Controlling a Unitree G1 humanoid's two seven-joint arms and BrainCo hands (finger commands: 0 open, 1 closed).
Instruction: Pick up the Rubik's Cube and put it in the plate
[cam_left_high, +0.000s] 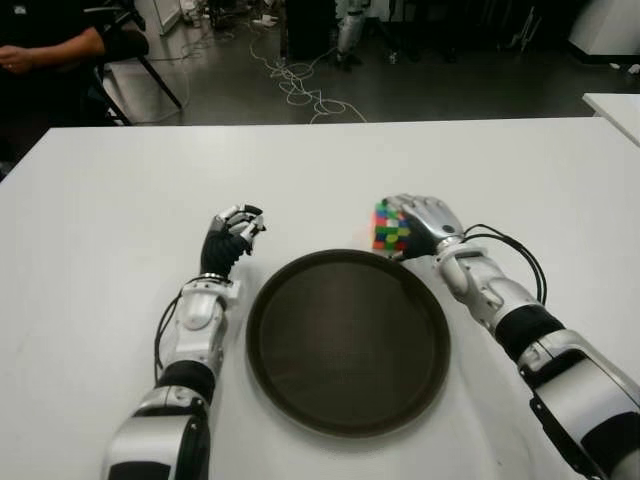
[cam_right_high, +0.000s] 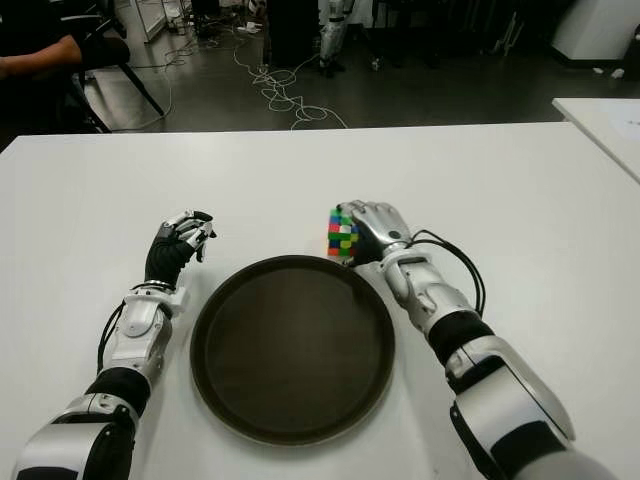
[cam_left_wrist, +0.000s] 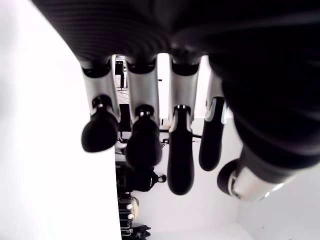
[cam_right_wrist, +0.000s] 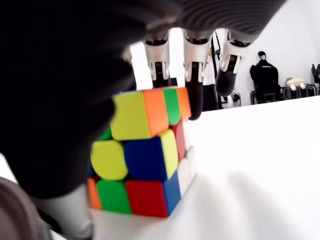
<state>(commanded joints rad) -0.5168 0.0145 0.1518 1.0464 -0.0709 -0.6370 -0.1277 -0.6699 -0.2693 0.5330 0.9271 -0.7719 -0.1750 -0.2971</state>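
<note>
While the right hand (cam_left_high: 425, 222) sits at the far right edge of the plate (cam_left_high: 347, 340), its fingers (cam_right_wrist: 194, 95) reach nearly straight past the Rubik's Cube (cam_left_high: 391, 229) and the palm is close to one side, but the hand is mostly open and the cube is not in its grasp. From the right wrist view the cube's lower edge appears to meet the white tabletop (cam_left_high: 120, 200). It stands just beyond the plate's rim, outside the dish, with green, red, blue and yellow squares facing toward the robot's left.

On the other side, the left hand (cam_left_high: 232, 238) shows just beside the plate's left rim, near its far-left edge, apart from the cube. Its own wrist view shows the fingers (cam_left_wrist: 142, 145) bent loosely downward with gaps between them and nothing inside.

Dark and round, the plate lies flat on the tabletop between the two forearms, with nothing in it. Beyond the tabletop's far edge, cables (cam_left_high: 300, 85) trail across a grey floor, and a person's arm (cam_left_high: 50, 50) shows at the upper left corner.
</note>
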